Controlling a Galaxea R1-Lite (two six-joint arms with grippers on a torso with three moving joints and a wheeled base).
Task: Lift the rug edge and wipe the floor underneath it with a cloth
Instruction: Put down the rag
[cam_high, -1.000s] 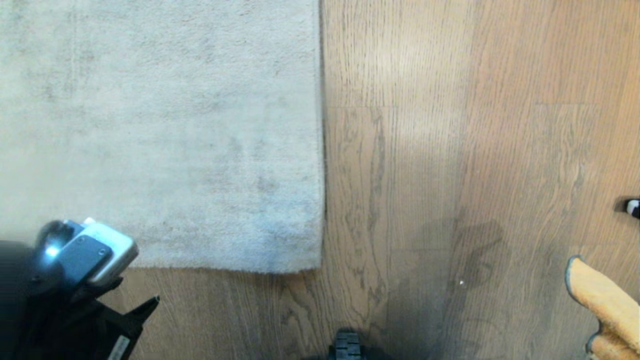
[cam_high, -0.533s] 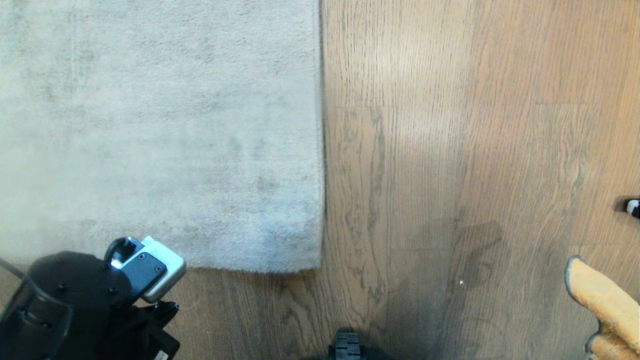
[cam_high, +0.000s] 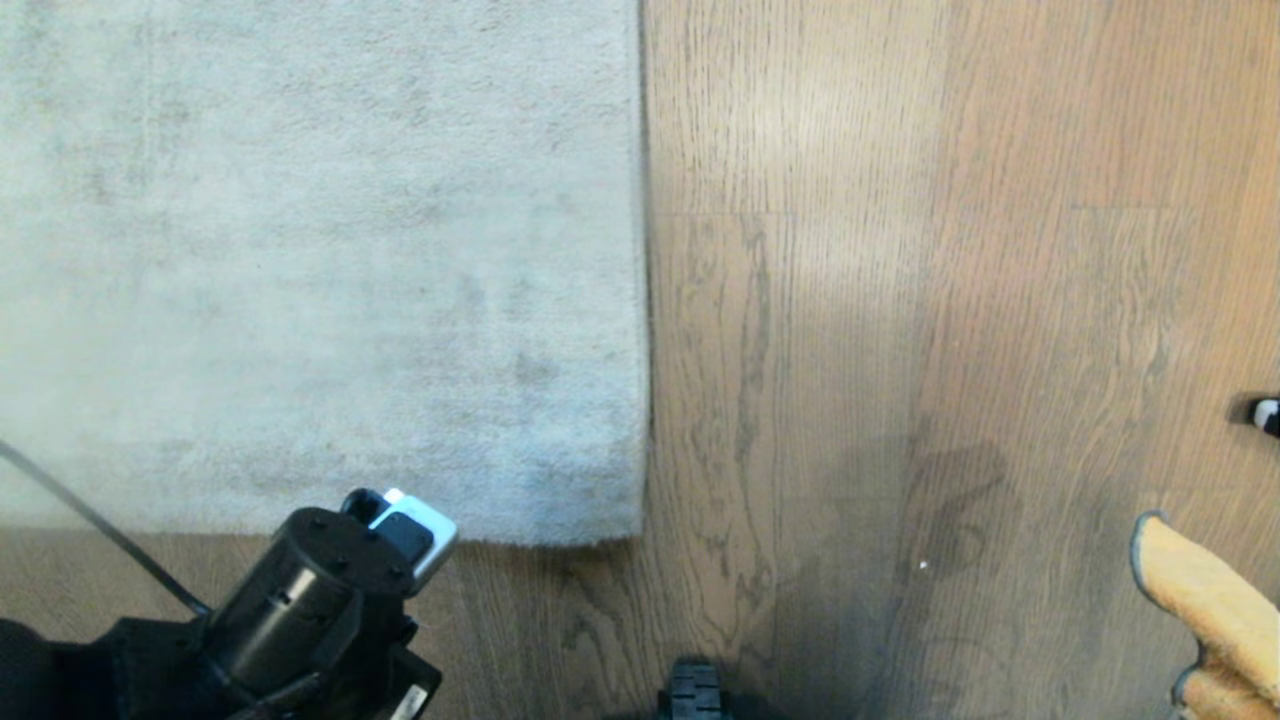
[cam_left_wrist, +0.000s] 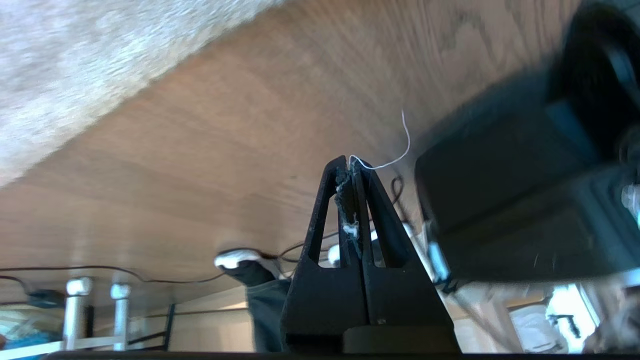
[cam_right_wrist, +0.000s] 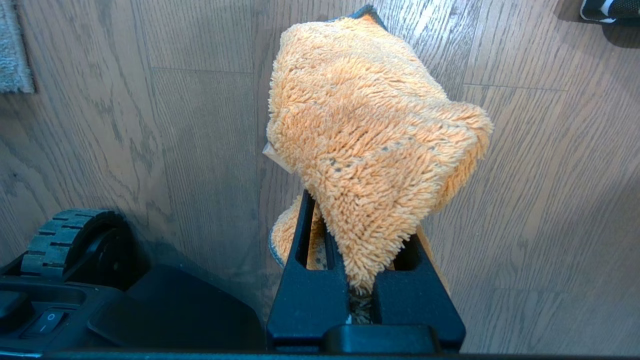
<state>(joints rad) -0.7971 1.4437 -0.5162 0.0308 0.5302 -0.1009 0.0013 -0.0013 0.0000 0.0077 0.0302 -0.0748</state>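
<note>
My left hand (cam_left_wrist: 350, 167), pinched shut on nothing, nears the rug edge (cam_high: 560, 535); right hand (cam_right_wrist: 357, 292) grips the cloth (cam_right_wrist: 370, 125); reopening comes next.

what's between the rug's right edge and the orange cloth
Only bare wood floor, as the head view shows. The rug edge lies flat at left, and the cloth sits at far right, in the right end effector.

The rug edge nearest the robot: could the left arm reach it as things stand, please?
Probably yes: the left gripper hangs beside the rug edge over bare floor, nothing between, though its fingers are shut.
</note>
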